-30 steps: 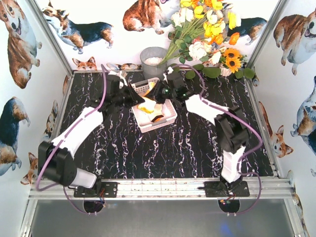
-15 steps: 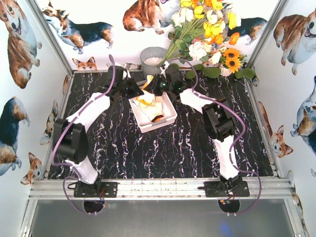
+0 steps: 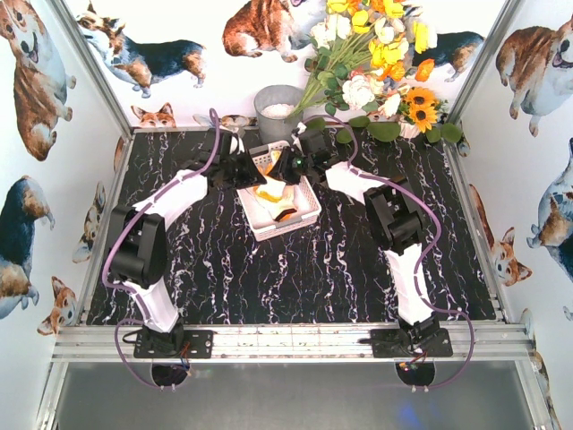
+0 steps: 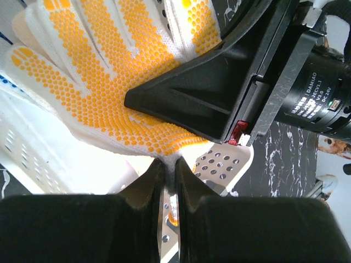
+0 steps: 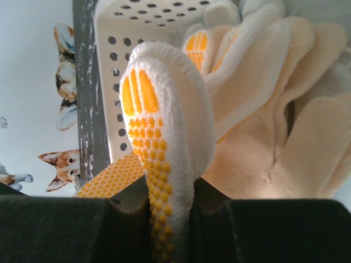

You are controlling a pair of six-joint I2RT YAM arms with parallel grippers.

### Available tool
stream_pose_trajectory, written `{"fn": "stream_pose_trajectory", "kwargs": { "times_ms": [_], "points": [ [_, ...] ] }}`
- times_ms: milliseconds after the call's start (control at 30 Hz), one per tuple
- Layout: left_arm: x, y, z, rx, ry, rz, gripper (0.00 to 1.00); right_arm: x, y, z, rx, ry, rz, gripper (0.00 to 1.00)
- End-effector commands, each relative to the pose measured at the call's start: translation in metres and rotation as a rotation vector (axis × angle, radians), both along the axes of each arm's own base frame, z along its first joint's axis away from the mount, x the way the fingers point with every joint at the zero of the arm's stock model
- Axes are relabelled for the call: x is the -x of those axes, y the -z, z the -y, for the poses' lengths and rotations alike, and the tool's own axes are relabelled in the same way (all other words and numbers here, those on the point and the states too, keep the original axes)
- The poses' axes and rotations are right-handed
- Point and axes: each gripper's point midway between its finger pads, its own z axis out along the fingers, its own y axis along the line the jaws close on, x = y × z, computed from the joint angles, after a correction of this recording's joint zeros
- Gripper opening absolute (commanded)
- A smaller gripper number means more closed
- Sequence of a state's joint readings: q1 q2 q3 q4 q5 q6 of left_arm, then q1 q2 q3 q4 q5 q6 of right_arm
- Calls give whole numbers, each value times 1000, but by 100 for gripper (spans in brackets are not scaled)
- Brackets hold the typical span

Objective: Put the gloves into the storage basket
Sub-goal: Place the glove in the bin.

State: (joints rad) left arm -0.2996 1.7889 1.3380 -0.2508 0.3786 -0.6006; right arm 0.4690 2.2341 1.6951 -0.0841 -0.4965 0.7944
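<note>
A white glove with orange dots (image 3: pixel 269 191) hangs over the far end of the white perforated storage basket (image 3: pixel 304 218), held from both sides. My left gripper (image 3: pixel 253 170) is shut on one edge of this glove (image 4: pixel 98 82), with the jaws pinching white fabric at the gripper (image 4: pixel 170 164). My right gripper (image 3: pixel 285 166) is shut on a dotted finger of the same glove (image 5: pixel 164 137), pinched at the gripper (image 5: pixel 170 203). Cream gloves (image 5: pixel 274 137) lie in the basket (image 5: pixel 137 22) below. The right gripper's black body (image 4: pixel 219 93) shows in the upper right of the left wrist view.
A grey round pot (image 3: pixel 277 107) stands just behind the basket. A bunch of yellow and white flowers (image 3: pixel 376 63) leans over the back right. Metal frame posts (image 3: pixel 112 98) edge the black marbled table (image 3: pixel 224 269).
Both arms have come down closer to the basket. The dotted glove was lowered between the grippers over the basket.
</note>
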Motion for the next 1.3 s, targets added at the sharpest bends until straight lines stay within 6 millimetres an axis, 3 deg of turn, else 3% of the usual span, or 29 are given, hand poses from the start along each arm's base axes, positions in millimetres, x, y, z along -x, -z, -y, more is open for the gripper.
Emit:
{"fn": "stream_pose_trajectory", "kwargs": {
  "times_ms": [0,133,300,533,733,1067,1267],
  "points": [
    [-1,6,5,-1,6,11,0,-2,1,11,67,-11,16,0],
    [9,18,16,-5,35,-25,2,-1,1,16,102,-20,27,0],
    [15,21,20,-18,38,-39,30,2,4,20,144,-39,24,0],
    [9,4,9,-65,-15,7,50,2,7,23,176,-61,31,0],
    [-2,4,5,-80,-60,27,54,1,12,23,189,-70,36,0],
    [-14,25,1,-116,-117,-20,58,2,32,21,196,-22,0,0],
    [-19,32,15,-106,-93,-27,58,3,41,23,234,-16,8,0]
  ]
}}
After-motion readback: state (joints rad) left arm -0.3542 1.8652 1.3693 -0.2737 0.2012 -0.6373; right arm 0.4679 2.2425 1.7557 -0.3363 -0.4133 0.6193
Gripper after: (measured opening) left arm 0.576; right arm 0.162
